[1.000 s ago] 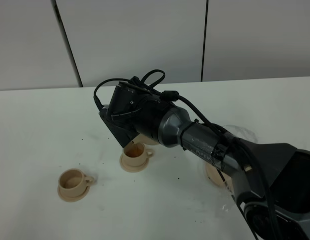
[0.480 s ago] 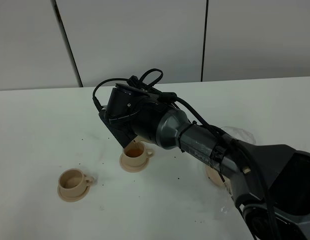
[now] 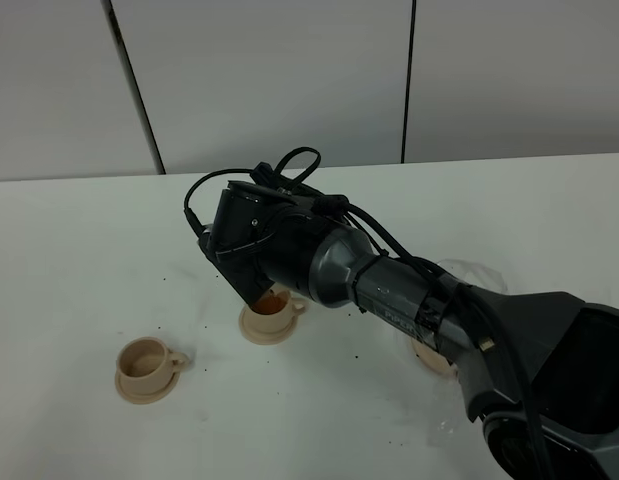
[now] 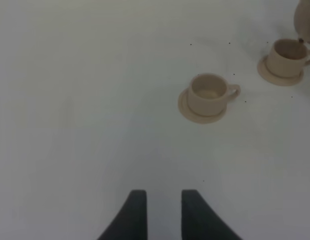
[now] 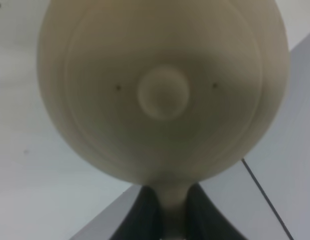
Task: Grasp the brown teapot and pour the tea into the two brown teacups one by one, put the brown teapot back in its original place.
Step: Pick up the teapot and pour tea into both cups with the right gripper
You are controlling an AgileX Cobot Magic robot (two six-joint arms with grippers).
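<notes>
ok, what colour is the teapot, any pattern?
Plain matte beige-tan, no pattern. The teapot shows best in the right wrist view, which it nearly fills.

Tan teapot (image 5: 162, 90), 2 tan teacups (image 4: 209, 95) (image 4: 287, 57), white table (image 3: 89, 260)

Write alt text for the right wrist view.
Close-up of the brown teapot filling almost the whole frame, its lid and round knob facing the camera. Its small handle is clamped between the dark fingers of the right gripper at the frame's edge.

One brown teapot (image 5: 162, 90), two brown teacups (image 4: 209, 92) (image 4: 286, 57); two small saucers (image 4: 187, 107) (image 4: 269, 75), one wider round plate (image 3: 426, 358)
</notes>
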